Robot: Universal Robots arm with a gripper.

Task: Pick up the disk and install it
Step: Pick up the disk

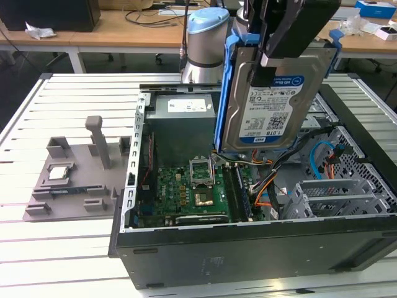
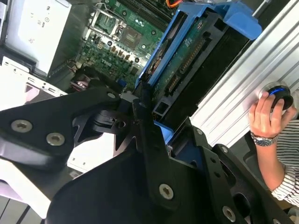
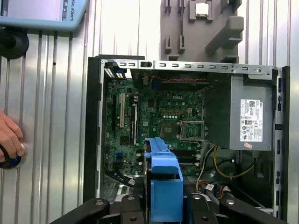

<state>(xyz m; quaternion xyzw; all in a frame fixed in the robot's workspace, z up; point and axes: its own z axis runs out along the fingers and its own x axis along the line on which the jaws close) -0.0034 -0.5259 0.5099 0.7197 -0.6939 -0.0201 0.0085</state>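
Note:
The disk (image 1: 273,93) is a silver-grey hard drive with a blue-and-white label, framed by blue carrier rails. It hangs upright, slightly tilted, above the open computer case (image 1: 248,248), over the motherboard (image 1: 192,192). My gripper (image 1: 265,65) is shut on the disk's upper edge, black fingers clamping it from both sides. In the second wrist view the disk (image 2: 187,60) shows its circuit-board side beyond the gripper (image 2: 161,123). In the first wrist view the blue carrier (image 3: 163,182) juts out from the gripper (image 3: 164,207) above the case interior.
A grey power-supply box (image 1: 183,118) fills the case's back corner. A metal drive cage (image 1: 341,192) and loose cables lie at the exterior view's right. A grey fixture (image 1: 74,180) holding a small CPU chip (image 1: 59,173) sits left of the case. A person's hand (image 2: 266,116) rests on a knob.

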